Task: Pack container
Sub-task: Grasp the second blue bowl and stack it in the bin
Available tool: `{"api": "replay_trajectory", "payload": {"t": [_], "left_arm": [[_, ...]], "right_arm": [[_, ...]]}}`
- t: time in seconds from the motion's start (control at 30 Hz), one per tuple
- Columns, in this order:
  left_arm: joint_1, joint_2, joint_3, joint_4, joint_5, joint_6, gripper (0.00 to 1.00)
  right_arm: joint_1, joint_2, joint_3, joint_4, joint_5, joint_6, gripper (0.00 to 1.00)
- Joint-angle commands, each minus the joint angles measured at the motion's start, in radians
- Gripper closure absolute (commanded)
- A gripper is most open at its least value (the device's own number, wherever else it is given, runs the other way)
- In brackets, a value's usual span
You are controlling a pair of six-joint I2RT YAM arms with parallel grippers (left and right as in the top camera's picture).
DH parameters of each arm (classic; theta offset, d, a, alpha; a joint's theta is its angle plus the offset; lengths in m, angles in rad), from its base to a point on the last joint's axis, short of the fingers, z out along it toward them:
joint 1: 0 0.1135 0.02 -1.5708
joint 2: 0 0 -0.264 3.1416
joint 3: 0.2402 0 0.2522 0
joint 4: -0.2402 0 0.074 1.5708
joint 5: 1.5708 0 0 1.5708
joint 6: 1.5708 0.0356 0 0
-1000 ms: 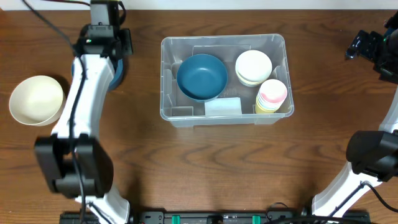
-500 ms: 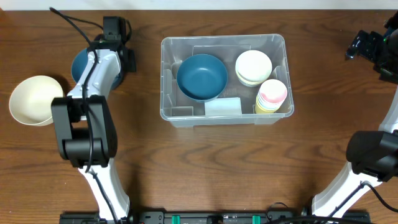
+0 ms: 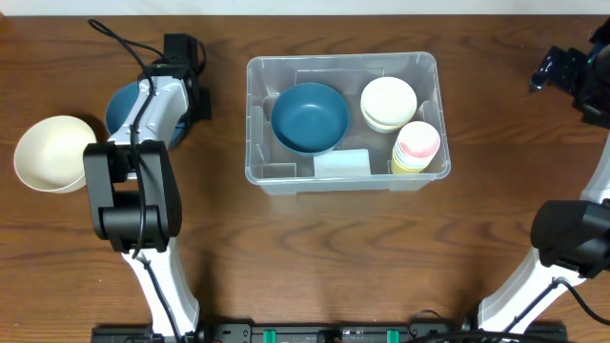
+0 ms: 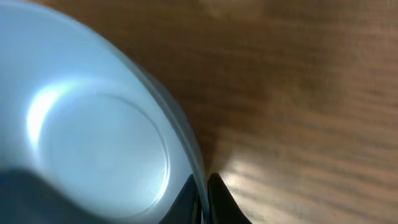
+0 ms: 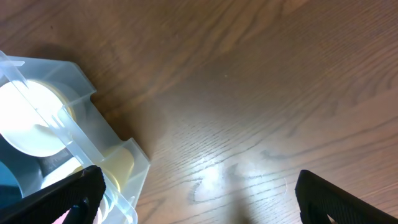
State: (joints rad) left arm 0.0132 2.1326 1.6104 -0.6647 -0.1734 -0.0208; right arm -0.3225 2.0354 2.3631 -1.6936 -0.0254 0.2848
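The clear container [image 3: 343, 59] stands at the table's middle. It holds a dark blue bowl [image 3: 309, 117], stacked cream bowls [image 3: 388, 103] and stacked pink and yellow cups [image 3: 416, 145]. A second blue bowl [image 3: 120, 107] sits left of it, partly under my left arm. My left gripper [image 3: 183, 112] is shut on that bowl's right rim. In the left wrist view the rim of the bowl [image 4: 93, 137] runs between the two fingers of the gripper [image 4: 204, 202]. My right gripper [image 5: 199, 199] is open above bare wood, right of the container's corner [image 5: 74, 81].
A cream bowl [image 3: 55, 152] rests near the table's left edge, close beside the blue bowl. A pale label [image 3: 341, 164] lies against the container's front wall. My right gripper [image 3: 560, 69] hovers at the far right rear.
My left arm has come down to the blue bowl on the table. Its gripper has shut on the bowl's rim. The right arm has not moved.
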Motion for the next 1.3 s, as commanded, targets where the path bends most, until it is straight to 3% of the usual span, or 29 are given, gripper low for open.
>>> {"api": "replay_trajectory", "payload": {"t": [0.0,0.2,0.43,0.53,0.9,1.27], "left_arm": [[-0.014,-0.089,-0.005,-0.035,0.009,-0.068,0.94],[-0.045,-0.315,-0.005,-0.082,0.019,-0.139,0.94],[-0.154,-0.57,-0.005,-0.136,0.188,-0.133,0.94],[-0.247,-0.619,-0.005,-0.146,0.259,-0.071,0.94],[-0.613,-0.556,-0.006,-0.168,0.259,0.206,0.94],[-0.661,-0.362,-0.006,-0.167,0.256,0.255,0.94]], "right_arm": [[-0.002,-0.025,0.019,-0.002,0.01,0.014,0.01],[-0.002,-0.025,0.019,-0.002,0.01,0.014,0.01],[-0.002,-0.025,0.019,-0.002,0.01,0.014,0.01],[-0.002,-0.025,0.019,-0.002,0.01,0.014,0.01],[-0.002,-0.025,0.019,-0.002,0.01,0.014,0.01],[-0.002,-0.025,0.019,-0.002,0.01,0.014,0.01]]}}
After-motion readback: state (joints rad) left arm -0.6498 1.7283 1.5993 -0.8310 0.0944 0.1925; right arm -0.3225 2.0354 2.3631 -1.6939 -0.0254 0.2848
